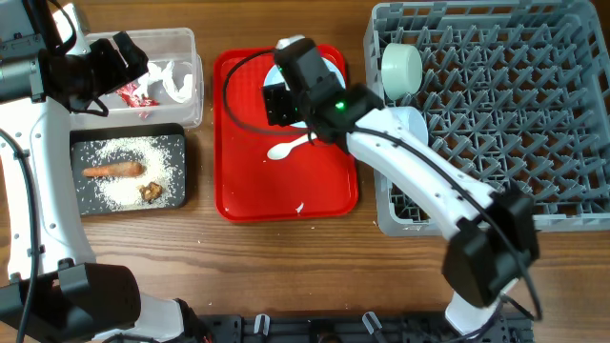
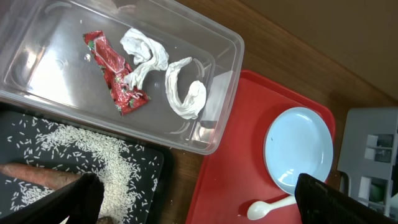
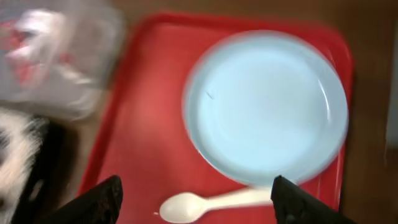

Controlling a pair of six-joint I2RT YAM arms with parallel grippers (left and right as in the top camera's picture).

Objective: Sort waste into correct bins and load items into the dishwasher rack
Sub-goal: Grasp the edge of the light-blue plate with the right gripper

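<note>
Hovering with right fingers (image 3: 102,199) spread apart over round pale blue plate (image 3: 266,106), plain and smooth, lying on red tray (image 3: 149,112) just beside white spoon (image 3: 205,202). Holding left fingers (image 2: 339,202) wide near clear tub (image 2: 43,56) with crumpled red-and-white wrapper (image 2: 115,71) inside, print unreadable.

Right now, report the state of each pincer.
Left pincer: open, holding nothing.
Right pincer: open, holding nothing, above the spoon and plate.
</note>
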